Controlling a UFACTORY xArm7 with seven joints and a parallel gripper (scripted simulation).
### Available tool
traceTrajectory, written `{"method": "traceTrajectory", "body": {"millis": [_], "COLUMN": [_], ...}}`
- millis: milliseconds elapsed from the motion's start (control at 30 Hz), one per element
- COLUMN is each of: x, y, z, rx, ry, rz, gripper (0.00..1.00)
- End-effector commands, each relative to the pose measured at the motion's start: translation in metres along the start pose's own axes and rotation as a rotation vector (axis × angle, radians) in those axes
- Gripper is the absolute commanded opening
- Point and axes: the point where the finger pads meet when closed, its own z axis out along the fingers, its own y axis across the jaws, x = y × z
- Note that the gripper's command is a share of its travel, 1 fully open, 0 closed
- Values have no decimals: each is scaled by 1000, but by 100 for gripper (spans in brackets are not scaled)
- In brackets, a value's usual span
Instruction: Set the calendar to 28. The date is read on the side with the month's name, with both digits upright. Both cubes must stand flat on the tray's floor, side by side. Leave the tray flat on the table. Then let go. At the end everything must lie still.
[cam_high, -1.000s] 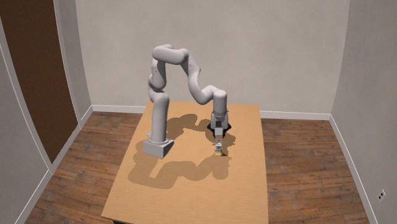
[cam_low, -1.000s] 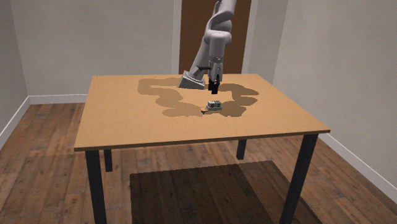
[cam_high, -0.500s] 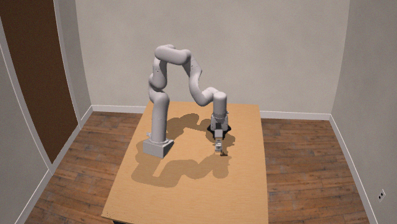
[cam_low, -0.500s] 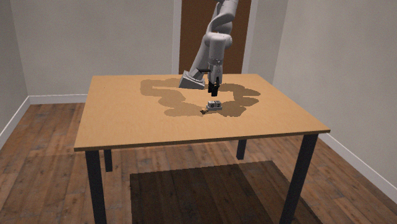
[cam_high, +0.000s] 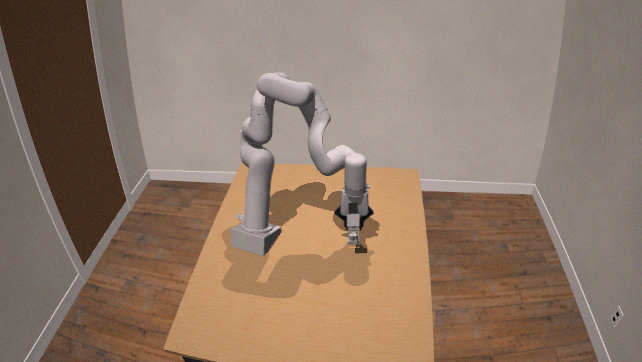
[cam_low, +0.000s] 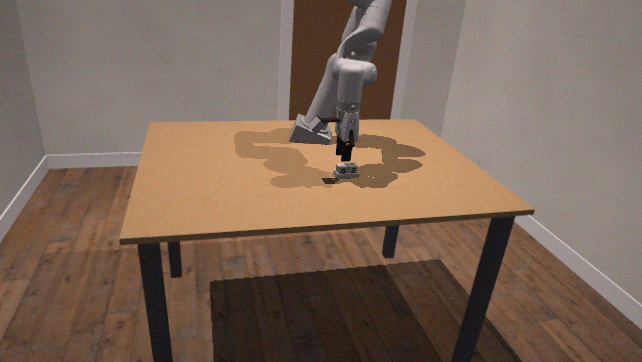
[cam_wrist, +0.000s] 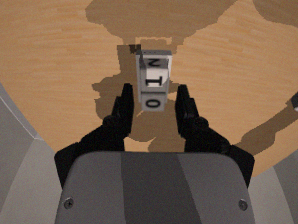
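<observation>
The calendar (cam_low: 346, 170) is a small grey tray with two light cubes side by side, standing flat on the wooden table. In the exterior view its facing side reads 0 on the left cube and 2 on the right cube. In the wrist view the calendar (cam_wrist: 153, 83) lies lengthwise between and below my fingers, and digits show on the cubes' upper faces. My gripper (cam_low: 344, 149) hangs straight down a little above the calendar, about half open, touching nothing. It also shows in the wrist view (cam_wrist: 153, 96) and in the top view (cam_high: 353, 236), where it hides most of the calendar.
The arm's base (cam_low: 310, 131) stands on the table behind and to the left of the calendar. The table edges are far from the calendar on all sides.
</observation>
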Motion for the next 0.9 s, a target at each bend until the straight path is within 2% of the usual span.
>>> {"method": "traceTrajectory", "body": {"millis": [0, 867], "x": [0, 0], "y": [-1, -1], "z": [4, 17], "rx": [3, 3], "ry": [-1, -1], "rz": [0, 0], "gripper": [49, 49]}}
